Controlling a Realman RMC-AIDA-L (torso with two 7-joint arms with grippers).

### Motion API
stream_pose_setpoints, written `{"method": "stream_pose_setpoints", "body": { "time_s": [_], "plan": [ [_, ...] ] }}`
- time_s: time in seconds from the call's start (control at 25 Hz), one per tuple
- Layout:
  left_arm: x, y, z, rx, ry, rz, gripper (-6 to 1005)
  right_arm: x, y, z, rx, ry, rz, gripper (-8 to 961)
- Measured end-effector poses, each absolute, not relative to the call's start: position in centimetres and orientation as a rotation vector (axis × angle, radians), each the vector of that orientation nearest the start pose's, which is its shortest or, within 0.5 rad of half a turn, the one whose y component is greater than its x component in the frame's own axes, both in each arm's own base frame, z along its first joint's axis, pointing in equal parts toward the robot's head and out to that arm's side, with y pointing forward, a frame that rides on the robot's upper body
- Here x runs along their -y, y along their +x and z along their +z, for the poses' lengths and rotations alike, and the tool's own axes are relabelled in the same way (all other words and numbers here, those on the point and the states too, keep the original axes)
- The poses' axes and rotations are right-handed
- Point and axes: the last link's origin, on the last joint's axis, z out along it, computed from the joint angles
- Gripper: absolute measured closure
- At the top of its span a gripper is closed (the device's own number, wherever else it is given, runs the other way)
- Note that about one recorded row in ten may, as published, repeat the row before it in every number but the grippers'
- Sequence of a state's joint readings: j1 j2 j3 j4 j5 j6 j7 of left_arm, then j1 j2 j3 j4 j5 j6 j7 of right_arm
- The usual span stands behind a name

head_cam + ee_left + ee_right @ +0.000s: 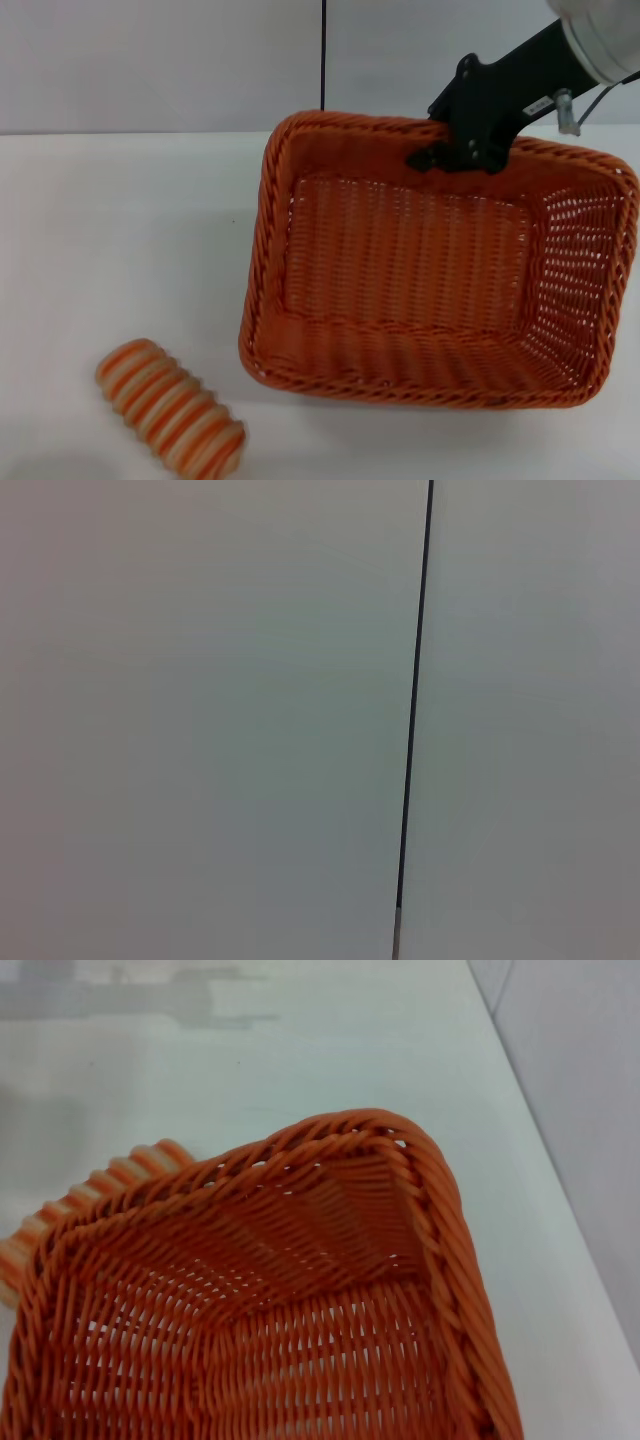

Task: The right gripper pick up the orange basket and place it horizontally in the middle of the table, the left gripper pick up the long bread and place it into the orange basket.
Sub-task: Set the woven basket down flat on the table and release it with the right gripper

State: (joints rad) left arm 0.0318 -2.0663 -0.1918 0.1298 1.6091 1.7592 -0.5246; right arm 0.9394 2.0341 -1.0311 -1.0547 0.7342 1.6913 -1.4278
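Observation:
The orange basket (400, 372) takes up the middle and right of the white table (120, 250), with its long side running roughly left to right. My right gripper (452, 154) reaches down from the upper right and is clamped on the basket's far braided rim. The long bread (170, 408), striped orange and cream, lies on the table to the front left of the basket, apart from it. The right wrist view looks down into the basket (300, 1260), and the bread (120, 1172) peeks out beyond one corner. My left gripper is out of view.
A grey wall with a thin black vertical seam (323, 55) stands behind the table. The left wrist view shows only that wall and seam (412, 730). The table edge (540, 1160) runs close past the basket's corner in the right wrist view.

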Motion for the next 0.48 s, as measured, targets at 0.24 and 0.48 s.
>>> {"method": "stream_pose_setpoints", "body": {
  "time_s": [0.24,0.48],
  "plan": [
    [-12.1,-41.0,7.2,0.544,-1.303,-0.788,328,-39.9,11.2,0.9,0.19,-3.034,-0.205,819],
    [-11.8,-40.8,7.1,0.542,-1.299,-0.801,331,-39.9,11.9,-0.7,0.299,-3.01,-0.246,820]
  ]
}}
